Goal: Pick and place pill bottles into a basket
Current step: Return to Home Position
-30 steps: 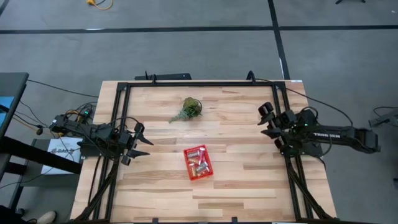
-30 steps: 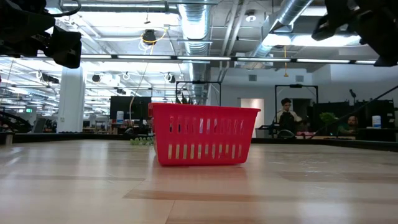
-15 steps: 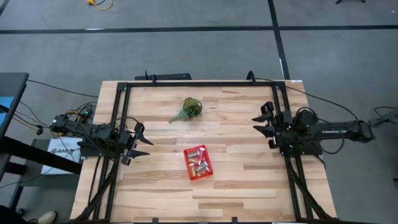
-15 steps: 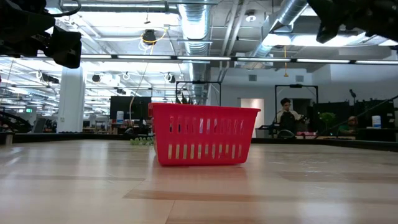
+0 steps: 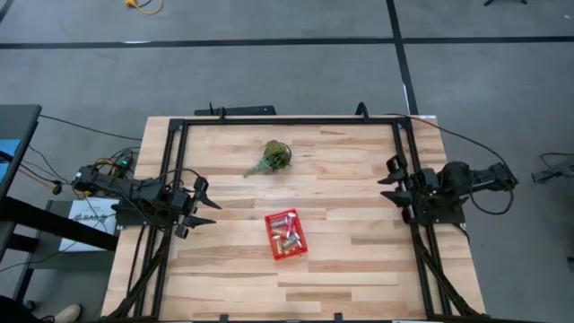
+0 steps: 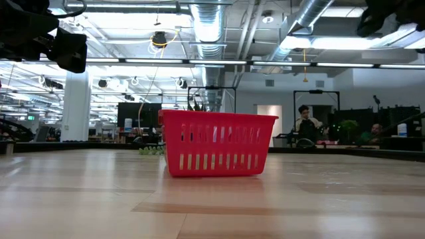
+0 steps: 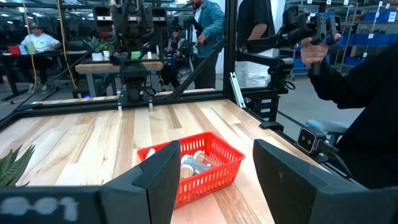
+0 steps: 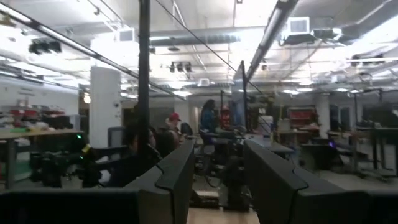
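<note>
Low view shows only the basket (image 6: pixel 216 151) wall; left wrist view shows bottles (image 7: pixel 194 164) lying inside. Basket sits straight ahead of left gripper (image 5: pixel 208 205), well apart. Right gripper (image 5: pixel 387 179) tilts up toward the room. Both gape, empty.

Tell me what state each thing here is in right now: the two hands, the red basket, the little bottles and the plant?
Left hand: open, holding nothing, at the left edge of the table.
Right hand: open, holding nothing, at the table's right edge.
Basket: upright on the table, with bottles in it.
Pill bottles: lying inside the basket.
Plant sprig: lying on the table, apart from the basket.
</note>
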Available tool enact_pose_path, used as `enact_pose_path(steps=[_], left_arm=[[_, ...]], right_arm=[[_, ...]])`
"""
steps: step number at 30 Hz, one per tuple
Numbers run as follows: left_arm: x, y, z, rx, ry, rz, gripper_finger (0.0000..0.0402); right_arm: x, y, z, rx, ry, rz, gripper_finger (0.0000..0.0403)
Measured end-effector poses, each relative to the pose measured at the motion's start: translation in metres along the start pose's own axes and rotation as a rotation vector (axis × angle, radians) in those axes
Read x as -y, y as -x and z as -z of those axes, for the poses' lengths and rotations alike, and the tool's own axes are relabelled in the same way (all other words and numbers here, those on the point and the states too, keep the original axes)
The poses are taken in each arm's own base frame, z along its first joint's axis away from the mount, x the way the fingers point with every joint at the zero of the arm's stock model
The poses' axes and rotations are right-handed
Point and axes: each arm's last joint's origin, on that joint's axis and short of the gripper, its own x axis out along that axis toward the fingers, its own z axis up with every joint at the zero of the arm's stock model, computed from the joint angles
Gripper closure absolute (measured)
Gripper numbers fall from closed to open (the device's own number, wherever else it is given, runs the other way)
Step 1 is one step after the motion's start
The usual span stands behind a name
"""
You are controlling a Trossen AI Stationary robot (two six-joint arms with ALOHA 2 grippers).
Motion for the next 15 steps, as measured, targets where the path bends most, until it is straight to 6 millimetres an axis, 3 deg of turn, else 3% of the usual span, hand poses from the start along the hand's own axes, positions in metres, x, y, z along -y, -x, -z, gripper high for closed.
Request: enact_pose_path(steps=[11,15], left_arm=[[0.000,0.000,0.000,0.000,0.000,0.000,0.0210],[0.000,0.000,0.000,0.000,0.000,-0.001,0.0210]], right_arm=[[-0.006,0.010,0.028,0.042,-0.016,-0.038,0.0275],[-0.006,0.010,0.028,0.044,-0.026,-0.043,0.0276]])
